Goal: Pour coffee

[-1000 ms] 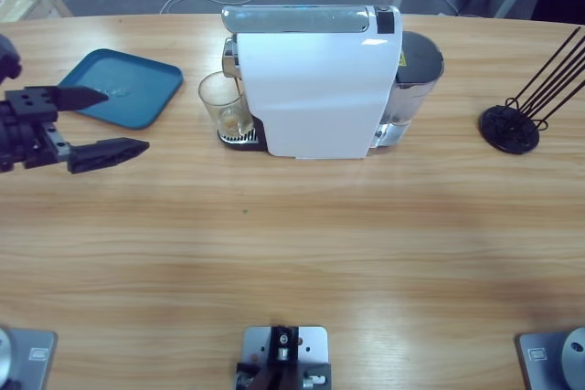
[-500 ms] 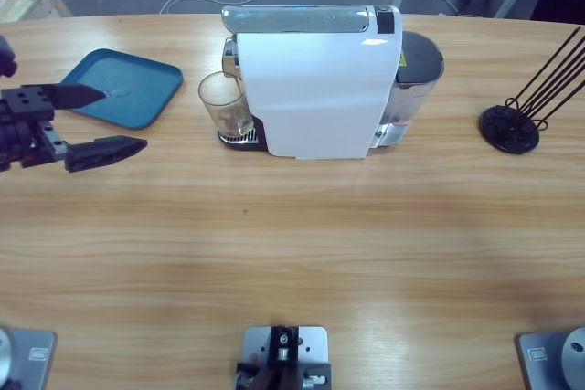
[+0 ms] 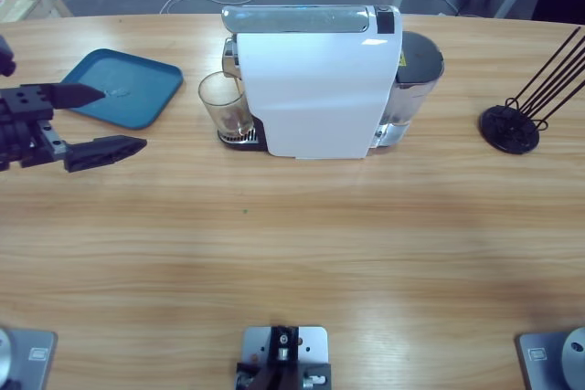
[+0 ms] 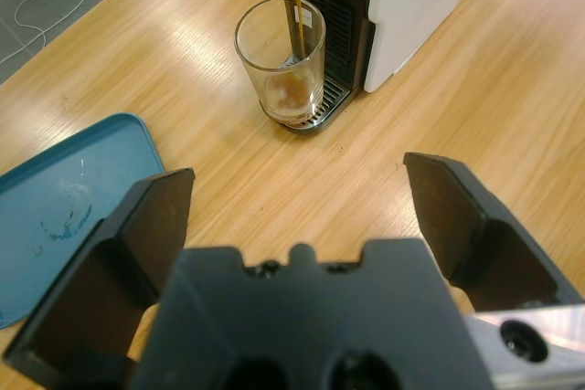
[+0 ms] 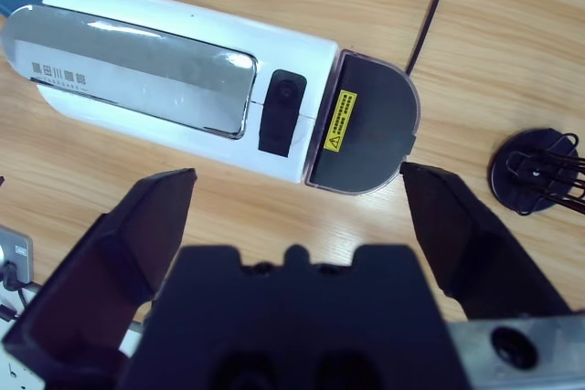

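The high view looks down at a slant from above the table [image 3: 292, 253], with the coffee machine [image 3: 315, 89] toward 12 o'clock and the left gripper [image 3: 101, 121] at 9 o'clock. The left wrist view sits above its gripper [image 4: 297, 198], looking down at a slant at the glass [image 4: 281, 61] and the tray [image 4: 64, 207], both shared with the high view. The right wrist view hangs high, looking down over its gripper [image 5: 297, 198] onto the machine's top [image 5: 183, 79] and the rack [image 5: 539, 171] at 3 o'clock.
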{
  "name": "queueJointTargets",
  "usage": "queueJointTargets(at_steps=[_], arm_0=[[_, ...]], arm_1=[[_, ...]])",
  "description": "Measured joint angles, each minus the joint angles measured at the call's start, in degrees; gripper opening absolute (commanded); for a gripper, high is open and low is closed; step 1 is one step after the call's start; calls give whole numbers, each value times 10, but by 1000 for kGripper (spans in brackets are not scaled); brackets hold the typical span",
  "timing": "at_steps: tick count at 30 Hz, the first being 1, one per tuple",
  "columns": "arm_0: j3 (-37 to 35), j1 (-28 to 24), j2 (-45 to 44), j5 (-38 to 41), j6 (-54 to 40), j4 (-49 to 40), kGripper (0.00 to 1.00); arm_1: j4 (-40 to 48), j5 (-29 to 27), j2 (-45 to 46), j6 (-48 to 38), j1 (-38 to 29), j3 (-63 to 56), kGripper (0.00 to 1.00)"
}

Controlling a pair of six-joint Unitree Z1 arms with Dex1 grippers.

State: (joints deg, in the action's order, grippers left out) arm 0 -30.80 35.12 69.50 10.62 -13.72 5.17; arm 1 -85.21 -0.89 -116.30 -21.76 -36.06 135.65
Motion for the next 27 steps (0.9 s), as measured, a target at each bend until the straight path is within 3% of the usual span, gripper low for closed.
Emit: queueJointTargets(at_steps=[3,13,19,27], arm_0=[[0,0,0,0,0,0,1000],[-18,0,7,0,0,9,1000],[-33,0,19,0,0,11,1000],[-36,0,39,15,0,15,1000]], arm_1=[[20,-8,37,0,-5,-52,1000],[278,-22,354,-19,-69,-534,1000],[503,-65,463,-12,-82,-797,1000],[568,-93,493,28,-83,-889,1000]])
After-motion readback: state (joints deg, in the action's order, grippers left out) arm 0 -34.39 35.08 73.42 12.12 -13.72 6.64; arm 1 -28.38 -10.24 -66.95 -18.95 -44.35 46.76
